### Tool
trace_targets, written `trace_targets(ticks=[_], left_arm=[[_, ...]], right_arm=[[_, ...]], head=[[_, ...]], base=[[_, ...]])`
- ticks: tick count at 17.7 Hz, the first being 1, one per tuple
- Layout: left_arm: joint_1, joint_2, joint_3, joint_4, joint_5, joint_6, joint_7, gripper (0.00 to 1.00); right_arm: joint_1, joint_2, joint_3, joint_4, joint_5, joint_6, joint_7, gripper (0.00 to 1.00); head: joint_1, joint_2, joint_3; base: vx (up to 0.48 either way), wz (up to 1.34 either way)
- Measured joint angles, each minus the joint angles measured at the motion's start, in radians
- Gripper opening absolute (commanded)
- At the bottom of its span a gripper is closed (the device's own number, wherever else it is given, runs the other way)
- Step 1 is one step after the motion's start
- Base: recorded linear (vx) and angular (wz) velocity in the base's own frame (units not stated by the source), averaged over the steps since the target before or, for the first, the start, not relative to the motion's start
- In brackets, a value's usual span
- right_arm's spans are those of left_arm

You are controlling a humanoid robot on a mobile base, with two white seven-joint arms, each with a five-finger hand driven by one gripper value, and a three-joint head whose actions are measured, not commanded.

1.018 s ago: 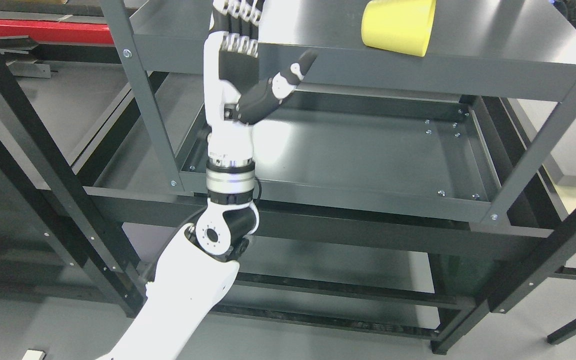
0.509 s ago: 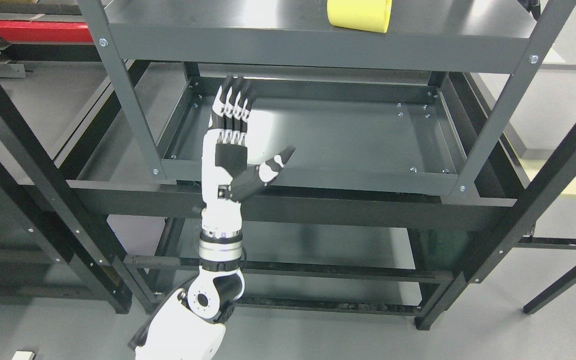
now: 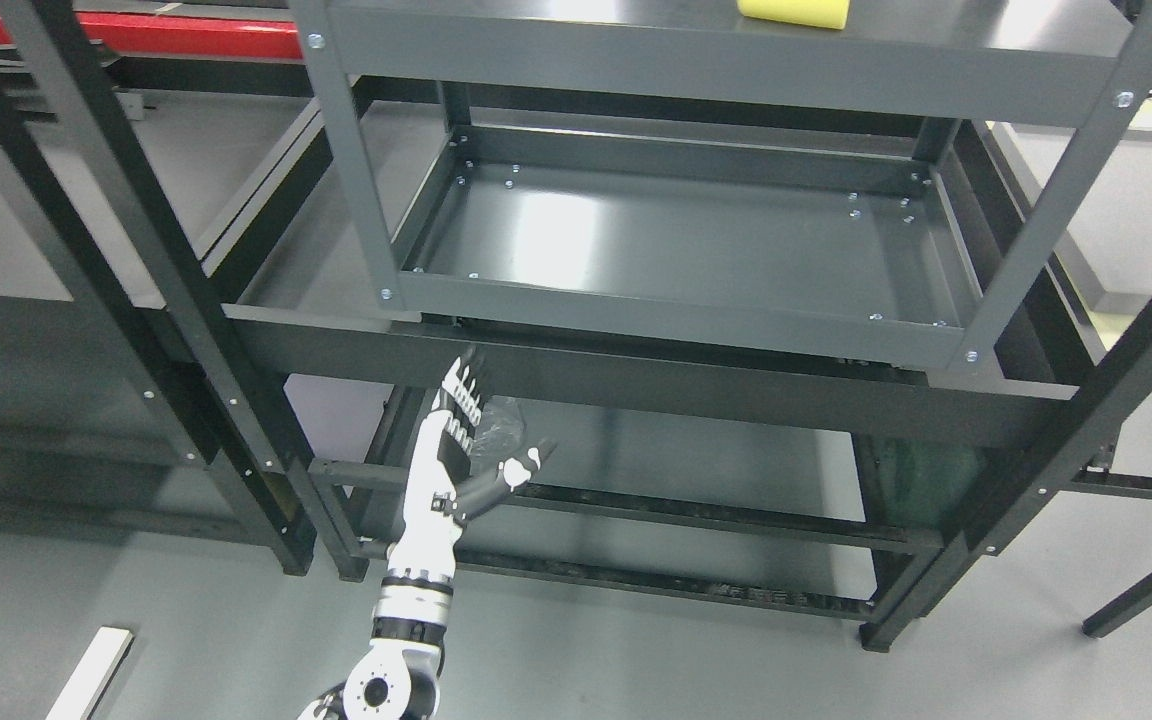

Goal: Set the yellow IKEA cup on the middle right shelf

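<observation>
The yellow cup (image 3: 794, 9) lies on its side on the upper grey shelf (image 3: 716, 60) at the top of the picture; only its lower edge shows. My left hand (image 3: 481, 440) is low in the picture, far below and left of the cup, in front of the lower black rails. Its fingers are straight and spread, thumb out to the right, and it holds nothing. The right arm is out of view.
Below the cup's shelf lies an empty grey tray shelf (image 3: 686, 240) with a raised rim. Dark uprights (image 3: 1026, 240) frame the rack. More black racking (image 3: 116, 220) stands at the left. A white strip (image 3: 91, 670) lies on the grey floor.
The camera has pulled back and shifted, so the rack looks smaller. My left hand has come down and away from the shelf, still open. The cup stays on the upper shelf.
</observation>
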Motion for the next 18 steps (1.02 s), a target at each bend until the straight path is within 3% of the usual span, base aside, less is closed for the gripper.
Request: trace_targets(ticks=[7, 9, 14, 18], left_arm=[[0.103, 0.015, 0.053, -0.017, 0.000, 0.087, -0.038, 0.98], [0.130, 0.016, 0.063, -0.051, 0.002, 0.147, -0.045, 0.98], [0.162, 0.003, 0.119, -0.184, 0.005, 0.422, -0.050, 0.98], [0.128, -0.006, 0.169, -0.259, 0.006, 0.464, -0.096, 0.98]], right_arm=[[0.000, 0.000, 0.000, 0.000, 0.000, 0.000, 0.005, 0.99], [0.000, 0.000, 0.000, 0.000, 0.000, 0.000, 0.006, 0.99], [0.000, 0.000, 0.000, 0.000, 0.000, 0.000, 0.006, 0.99], [0.000, 0.000, 0.000, 0.000, 0.000, 0.000, 0.006, 0.99]], head=[[0.0000, 0.000, 0.000], [0.0000, 0.000, 0.000], [0.0000, 0.000, 0.000], [0.0000, 0.000, 0.000]], base=[[-0.013, 0.03], [0.005, -0.01], [0.001, 0.01], [0.008, -0.03]])
